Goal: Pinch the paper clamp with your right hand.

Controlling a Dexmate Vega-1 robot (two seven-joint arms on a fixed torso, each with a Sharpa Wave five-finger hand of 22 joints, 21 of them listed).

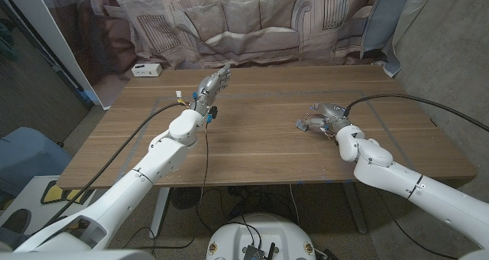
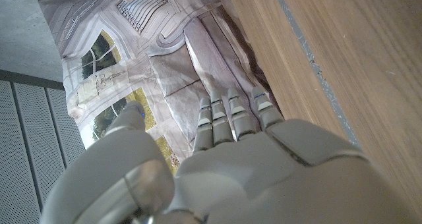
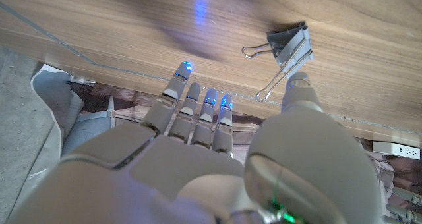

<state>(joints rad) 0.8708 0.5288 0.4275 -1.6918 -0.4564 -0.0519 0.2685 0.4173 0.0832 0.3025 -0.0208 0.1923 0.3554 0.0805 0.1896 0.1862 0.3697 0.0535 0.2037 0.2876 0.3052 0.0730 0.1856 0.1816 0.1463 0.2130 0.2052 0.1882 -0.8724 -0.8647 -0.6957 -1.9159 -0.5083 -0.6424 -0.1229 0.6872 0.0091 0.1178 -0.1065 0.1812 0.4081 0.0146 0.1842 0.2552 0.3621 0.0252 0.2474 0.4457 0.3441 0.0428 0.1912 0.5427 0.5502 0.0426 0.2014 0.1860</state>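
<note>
Paper clamp: one paper clamp (image 3: 288,47) lies on the worktop (image 1: 260,130), right of centre, just ahead of my right hand (image 1: 330,120); in the head view I see it as a small grey thing (image 1: 302,125) touching or nearly touching the fingertips.
Clamp axis: in the right wrist view its wire handles splay to either side of the dark body; one handle ends beside my thumb.
Writing: none I can read on it.
Right hand: fingers (image 3: 198,109) straight and side by side, thumb apart, gripping nothing.
Left hand: my left hand (image 1: 211,86) raised near the far edge, fingers (image 2: 231,115) extended together, holding nothing.
White box: one white box (image 1: 147,69) at the far left corner.
</note>
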